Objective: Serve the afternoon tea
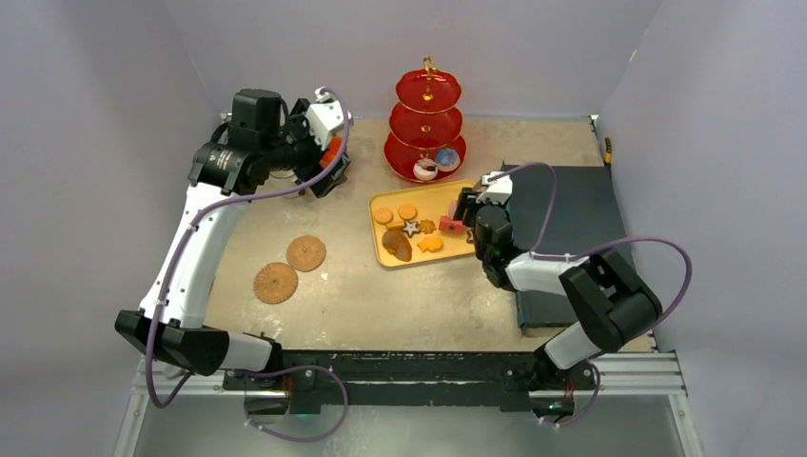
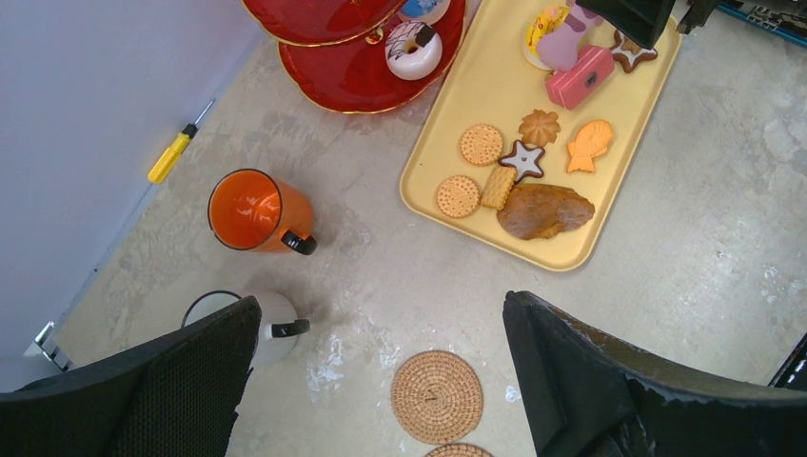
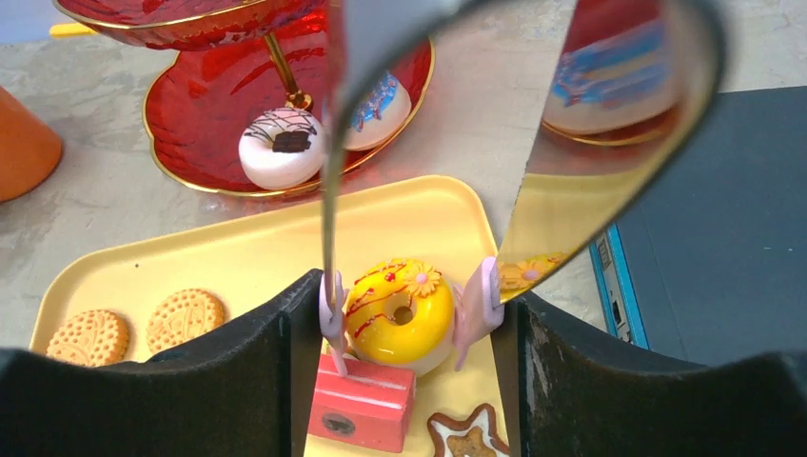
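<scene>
right fingers (image 3: 238,381) clamped on silver metal tongs (image 3: 333,190) w/ pink tips. the tips sit either side of the yellow-glazed toy donut (image 3: 400,319), seemingly touching it. donut lies on the yellow rectangular tray (image 3: 238,257), just beside a pink block (image 3: 362,405), near the red three-tier gold-rimmed stand (image 3: 200,124). prob light, hard, glossy so slippery; pinch across its widest part, gently. left fingers (image 2: 152,381) wide apart over the bench (image 2: 381,286), holding nothing.
</scene>
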### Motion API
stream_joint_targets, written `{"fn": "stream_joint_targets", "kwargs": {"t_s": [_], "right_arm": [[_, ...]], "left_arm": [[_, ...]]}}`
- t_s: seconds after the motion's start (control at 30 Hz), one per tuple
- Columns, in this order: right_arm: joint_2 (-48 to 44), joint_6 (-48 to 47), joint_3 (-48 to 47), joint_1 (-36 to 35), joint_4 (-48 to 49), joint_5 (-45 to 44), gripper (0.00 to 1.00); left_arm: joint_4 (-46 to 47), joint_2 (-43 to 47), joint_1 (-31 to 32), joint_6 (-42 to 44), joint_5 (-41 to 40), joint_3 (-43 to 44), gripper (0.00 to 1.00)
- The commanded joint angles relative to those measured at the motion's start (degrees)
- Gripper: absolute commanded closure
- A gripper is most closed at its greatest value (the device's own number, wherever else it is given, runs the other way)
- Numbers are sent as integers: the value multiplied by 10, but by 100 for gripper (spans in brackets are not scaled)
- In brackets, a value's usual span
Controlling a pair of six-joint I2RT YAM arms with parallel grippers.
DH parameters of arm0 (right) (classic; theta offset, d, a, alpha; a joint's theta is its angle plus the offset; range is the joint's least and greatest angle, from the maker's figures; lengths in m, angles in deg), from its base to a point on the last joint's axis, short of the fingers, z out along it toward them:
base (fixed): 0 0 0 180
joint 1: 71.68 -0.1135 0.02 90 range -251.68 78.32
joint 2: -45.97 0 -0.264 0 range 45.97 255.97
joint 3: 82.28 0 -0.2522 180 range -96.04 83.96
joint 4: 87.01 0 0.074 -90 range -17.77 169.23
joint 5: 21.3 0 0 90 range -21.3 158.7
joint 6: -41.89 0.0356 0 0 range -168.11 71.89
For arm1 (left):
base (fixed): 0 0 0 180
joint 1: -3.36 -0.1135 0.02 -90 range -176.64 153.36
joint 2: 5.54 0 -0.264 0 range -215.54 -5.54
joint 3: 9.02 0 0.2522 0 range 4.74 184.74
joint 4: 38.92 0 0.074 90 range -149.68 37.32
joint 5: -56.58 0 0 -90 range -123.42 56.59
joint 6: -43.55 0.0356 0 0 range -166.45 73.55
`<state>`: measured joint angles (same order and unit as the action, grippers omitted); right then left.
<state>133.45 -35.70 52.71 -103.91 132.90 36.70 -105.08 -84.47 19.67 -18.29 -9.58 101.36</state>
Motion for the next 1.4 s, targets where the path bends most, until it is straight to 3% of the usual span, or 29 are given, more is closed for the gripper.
{"fn": "stream_joint_targets", "kwargs": {"t_s": [0.0,0.2,0.37,0.53,0.7,1.0,1.23,1.37], "right_arm": [[-6,-18,-12,1,33,-12,40],[-28,-40,-11,1,45,-5,48],[-42,-39,-24,1,26,9,34],[-19,-39,-45,1,25,17,37],[18,-38,-65,1,11,13,31],[57,-30,-62,1,10,19,29],[42,-39,-61,0,44,25,44],[15,-43,-81,-16,64,47,46]], "left_arm": [[-2,19,1,10,6,-3,1],[-2,19,2,10,7,-2,1],[-2,18,1,10,9,-1,1],[-4,19,2,12,8,2,1],[-7,20,1,15,4,4,1],[-5,16,1,18,5,5,1],[-6,15,1,19,3,2,1],[-5,13,1,18,4,3,1]]}}
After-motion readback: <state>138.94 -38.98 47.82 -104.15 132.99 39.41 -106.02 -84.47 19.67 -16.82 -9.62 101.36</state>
